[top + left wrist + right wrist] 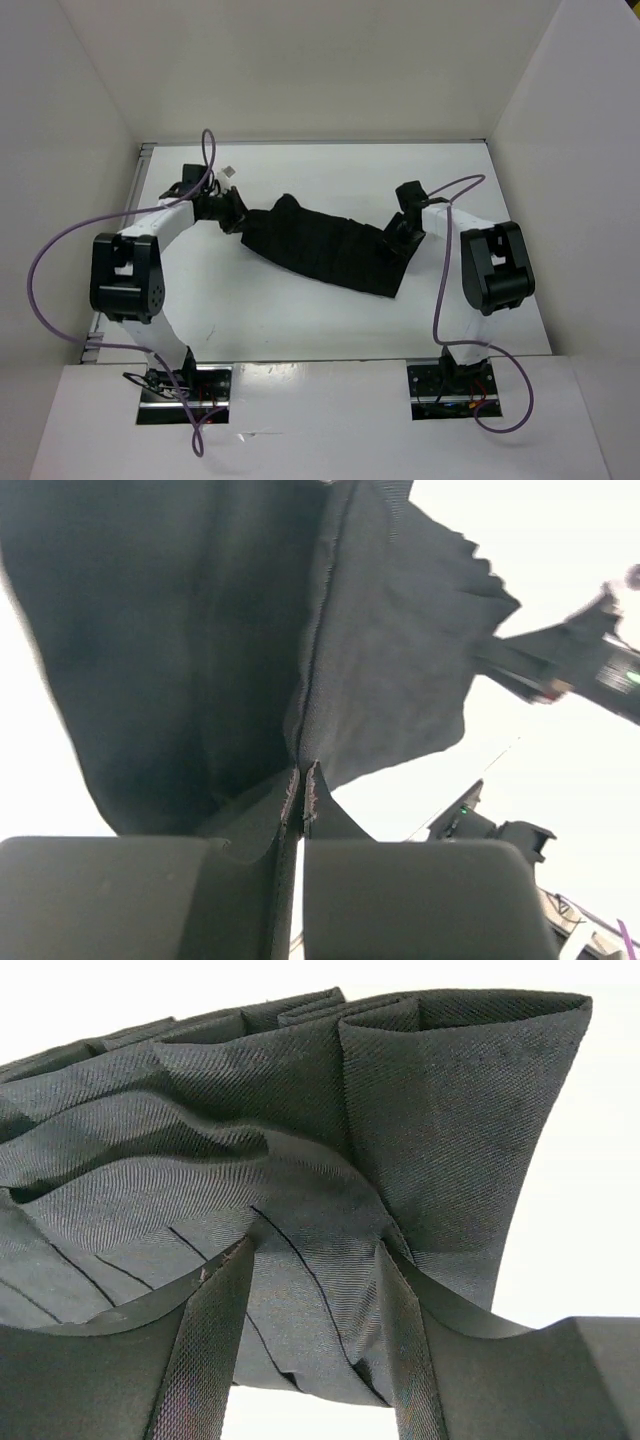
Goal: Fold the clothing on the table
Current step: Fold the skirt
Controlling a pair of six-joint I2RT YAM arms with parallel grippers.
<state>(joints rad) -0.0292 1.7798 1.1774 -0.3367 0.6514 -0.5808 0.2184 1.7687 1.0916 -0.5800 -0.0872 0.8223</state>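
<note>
top external: clothing (pixel 320 250) between left end effector (pixel 238 214) and right end effector (pixel 397 243)

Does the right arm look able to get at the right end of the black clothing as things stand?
Probably yes: the right end effector sits at that end of the clothing, its fingers on either side of the pleated fabric, and nothing blocks the way.

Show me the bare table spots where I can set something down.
Two bare strips of table: the far one between the clothing and the back wall, and the near one between the clothing and the arm bases. Crowded: the middle, where the clothing stretches between the left end effector and right end effector.
</note>
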